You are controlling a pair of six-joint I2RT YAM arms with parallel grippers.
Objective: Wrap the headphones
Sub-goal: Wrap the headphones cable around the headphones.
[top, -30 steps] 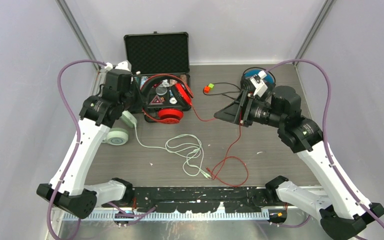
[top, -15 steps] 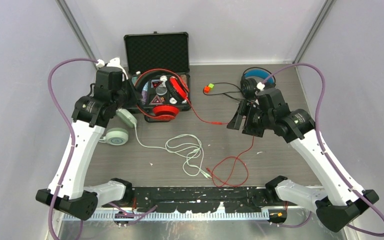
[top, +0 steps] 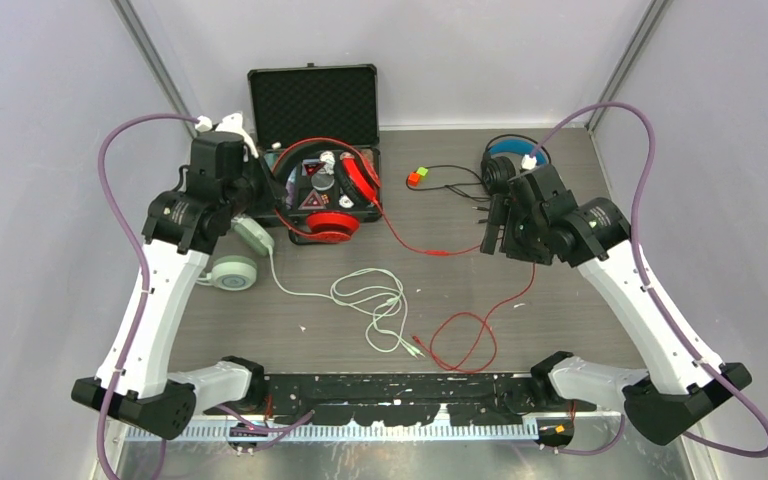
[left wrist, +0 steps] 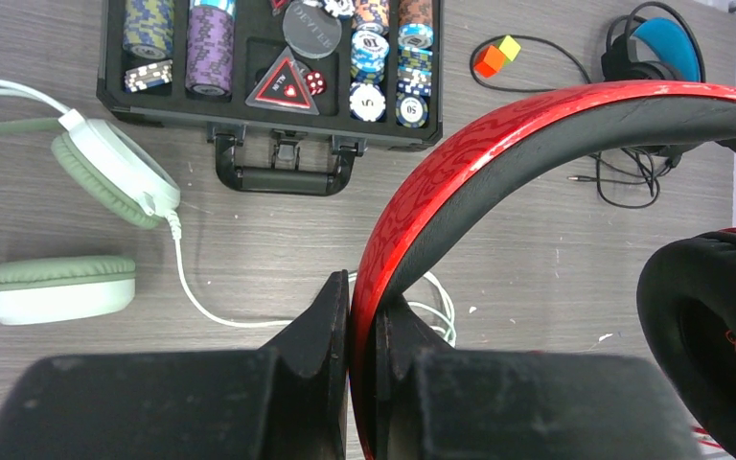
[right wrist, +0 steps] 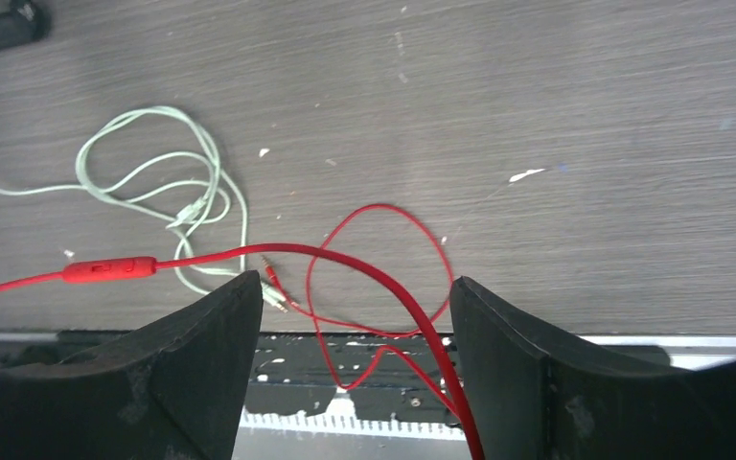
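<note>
Left gripper (left wrist: 359, 305): fingers pressed together on the headband (left wrist: 537, 125) of the red headphones (top: 325, 195), pinching its edge partway along the arc.
Beside that grip: one black-padded ear cup (left wrist: 714, 335) hangs just to the right of the fingers. The set looks to be held up off the table (right wrist: 537, 115), near the chip case (left wrist: 249, 107).
Right gripper (right wrist: 350, 292): jaws spread wide and gripping nothing. The red cable (right wrist: 345, 254) runs loosely through the gap between them.
Along the cable from the right gripper: the inline remote (right wrist: 110, 269) is off to the left of the gap. Slack loops lie on the table beyond the fingers, and the plug (right wrist: 270, 275) is near the left finger.
Headset handling: probably light, with a stiff, glossy band that could swivel or slip in so narrow a pinch. The present mid-band hold seems reasonable.
Cable handling: thin, limp and a little springy, so likely to slide through the pads. Best taken close to the remote, ahead of the loops.
Farther out: the mint cable (right wrist: 182, 182) lies coiled beside the red plug and may snag. The mint-green headphones (left wrist: 105, 182) sit left of the left gripper, and the black headphones (left wrist: 652, 48) are well beyond it to the right.
</note>
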